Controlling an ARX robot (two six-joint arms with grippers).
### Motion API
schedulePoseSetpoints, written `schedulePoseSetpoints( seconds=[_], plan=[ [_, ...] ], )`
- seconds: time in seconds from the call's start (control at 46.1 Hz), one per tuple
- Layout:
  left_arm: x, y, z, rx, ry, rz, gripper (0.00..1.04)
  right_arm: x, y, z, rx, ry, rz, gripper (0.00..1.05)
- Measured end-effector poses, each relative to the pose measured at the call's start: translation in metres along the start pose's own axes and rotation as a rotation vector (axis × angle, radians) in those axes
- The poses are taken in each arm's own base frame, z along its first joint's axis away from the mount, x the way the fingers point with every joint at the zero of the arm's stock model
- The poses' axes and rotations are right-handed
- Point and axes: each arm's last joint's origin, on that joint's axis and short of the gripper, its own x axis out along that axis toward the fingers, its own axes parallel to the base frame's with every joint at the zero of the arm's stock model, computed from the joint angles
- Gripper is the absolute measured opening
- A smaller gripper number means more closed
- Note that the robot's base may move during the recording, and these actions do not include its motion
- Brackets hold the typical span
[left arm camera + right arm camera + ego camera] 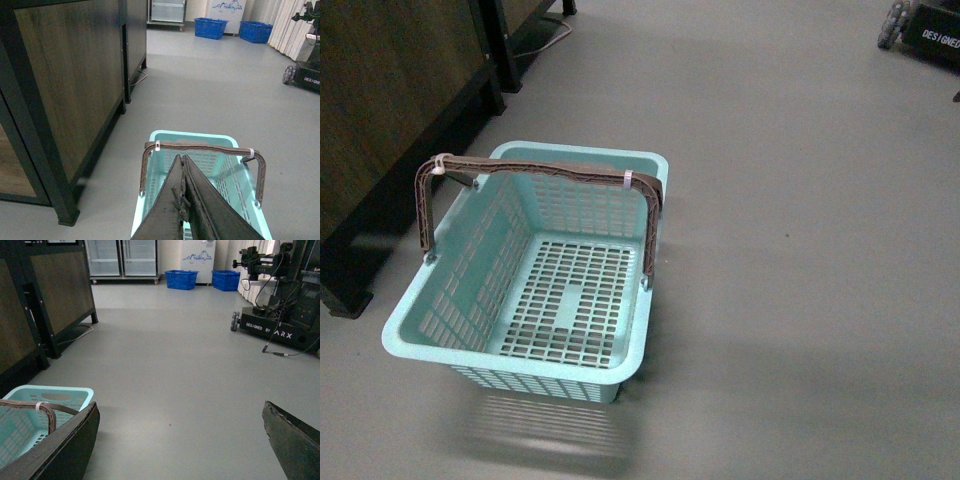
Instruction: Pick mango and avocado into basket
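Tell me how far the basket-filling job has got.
Done: nothing; the light teal slotted plastic basket is empty. In hand: nothing; the left end effector is shut empty, the right end effector open. Left: both fruit picks, with no fruit in view.

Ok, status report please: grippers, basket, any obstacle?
Left gripper shut, short of basket. Right gripper open, empty. Basket empty; mango, avocado not in view. No obstacle seen.

The basket (pixel 640 330) lies open from above, though its brown handles (pixel 545 170) arch across the far half. A dark wooden cabinet (pixel 390 90) crowds its left side; bare grey floor (pixel 810 260) spreads wide on its right.
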Motion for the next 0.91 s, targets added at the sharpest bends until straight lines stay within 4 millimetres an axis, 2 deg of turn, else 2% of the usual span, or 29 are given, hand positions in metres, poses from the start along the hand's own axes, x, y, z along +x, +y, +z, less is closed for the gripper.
schedulePoseSetpoints(
  seconds=[0.022,0.065,0.173,0.369,0.542,0.715,0.911],
  plan=[
    [0.000,0.000,0.000,0.000,0.000,0.000,0.03,0.000,0.000,0.000,0.000,0.000,0.000,0.97],
    [0.000,0.000,0.000,0.000,0.000,0.000,0.12,0.000,0.000,0.000,0.000,0.000,0.000,0.97],
    [0.000,0.000,0.000,0.000,0.000,0.000,0.29,0.000,0.000,0.000,0.000,0.000,0.000,0.97],
    [0.000,0.000,0.000,0.000,0.000,0.000,0.72,0.000,0.000,0.000,0.000,0.000,0.000,0.97],
    [0.000,0.000,0.000,0.000,0.000,0.001,0.99,0.000,0.000,0.000,0.000,0.000,0.000,0.97],
    [0.003,-0.001,-0.012,-0.143,0.155,0.092,0.97,0.000,0.000,0.000,0.000,0.000,0.000,0.97],
    [0.031,0.000,-0.010,-0.431,0.274,0.101,0.97,0.000,0.000,0.000,0.000,0.000,0.000,0.97]
  ],
)
